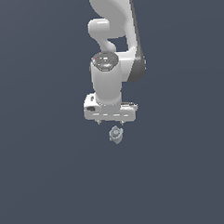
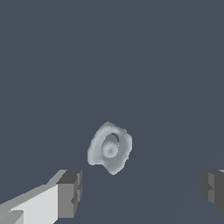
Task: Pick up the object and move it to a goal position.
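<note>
Object (image 2: 109,148) lies unobstructed near spread end effector (image 2: 142,192).

No writing, label, brand, number or sign can be read anywhere in either view; the small dark marks on the arm's (image 1: 112,62) round cap are too blurred to tell.
</note>
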`<move>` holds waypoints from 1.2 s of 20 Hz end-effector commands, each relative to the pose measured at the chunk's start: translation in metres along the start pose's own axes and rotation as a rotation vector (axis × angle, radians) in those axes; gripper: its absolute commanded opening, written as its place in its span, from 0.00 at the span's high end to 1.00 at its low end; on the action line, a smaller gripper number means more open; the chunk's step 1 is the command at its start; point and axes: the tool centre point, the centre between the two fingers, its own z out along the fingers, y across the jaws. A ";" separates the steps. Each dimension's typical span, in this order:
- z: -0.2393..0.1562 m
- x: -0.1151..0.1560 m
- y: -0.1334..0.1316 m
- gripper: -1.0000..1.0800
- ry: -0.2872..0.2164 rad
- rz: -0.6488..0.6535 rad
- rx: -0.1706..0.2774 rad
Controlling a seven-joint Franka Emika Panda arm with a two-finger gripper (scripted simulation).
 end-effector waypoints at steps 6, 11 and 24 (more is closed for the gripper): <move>0.028 -0.003 -0.010 0.04 -0.004 0.167 0.000; 0.047 -0.006 -0.016 0.04 -0.006 0.280 -0.002; 0.071 -0.010 -0.023 0.04 -0.007 0.424 -0.008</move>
